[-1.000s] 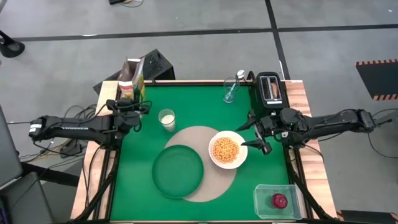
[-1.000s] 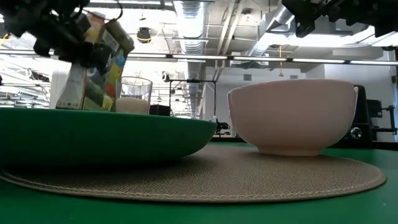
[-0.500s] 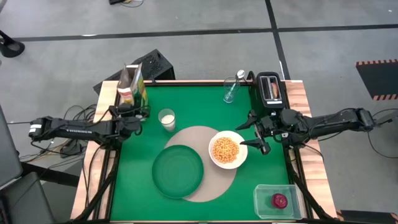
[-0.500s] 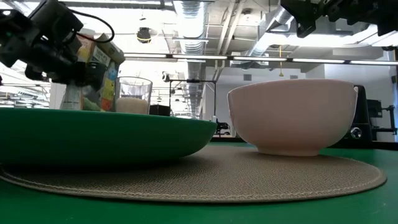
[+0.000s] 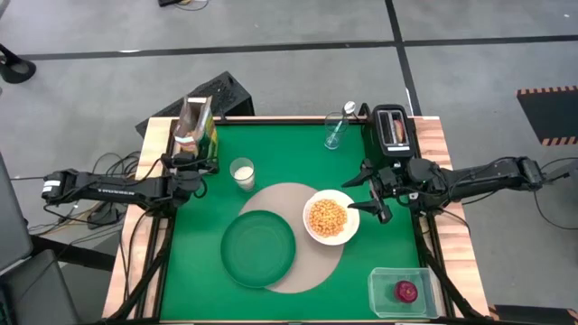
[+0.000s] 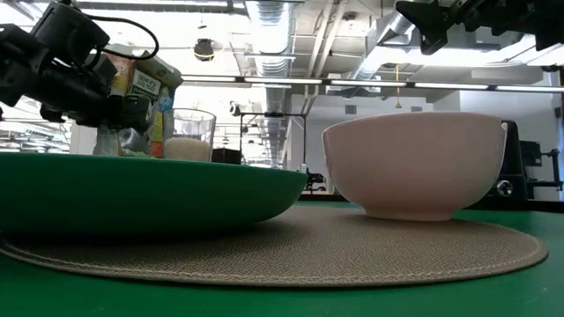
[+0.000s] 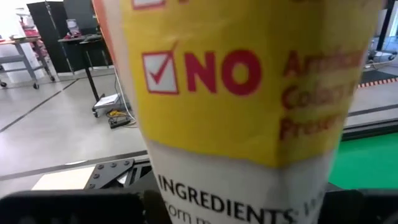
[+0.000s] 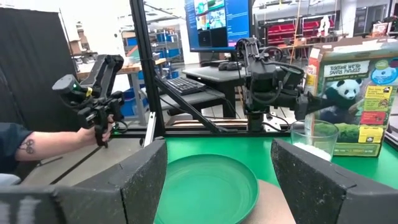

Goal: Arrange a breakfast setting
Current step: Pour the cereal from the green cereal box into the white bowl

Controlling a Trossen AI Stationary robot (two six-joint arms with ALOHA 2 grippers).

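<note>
High view, what changed: the green-yellow cereal box (image 5: 195, 126) was held a little higher a second ago, and now it stands upright at the far left corner, so I'd say the pour is over and the box is being parked.
Left tool (image 5: 192, 163): still right at the middle of the box, arm stretched in low from the left edge. From its own wrist camera the box fills the middle of the view, so it looks clamped on it, though the fingers seem to have eased off a touch, maybe starting to let go.
Milk glass (image 5: 241, 172): just beside the box, toward the middle, hasn't budged.
Round beige placemat (image 5: 275, 200): centre of the tabletop, carrying the dishes.
Dark green plate (image 5: 258, 248): on the near-left part of the mat, nothing on it.
White bowl (image 5: 330, 218): on the right part of the mat, full of cereal, which fits the pour being done.
Right tool (image 5: 369, 192): hovering just right of the bowl, fingers spread wide and holding nothing, same spot as a second ago. That arm reaches in from the right edge, level and waiting.
Red apple (image 5: 406, 291): sitting in a clear tub at the near right corner, not on the setting yet.
My read: apple and the rest are left to place.
</note>
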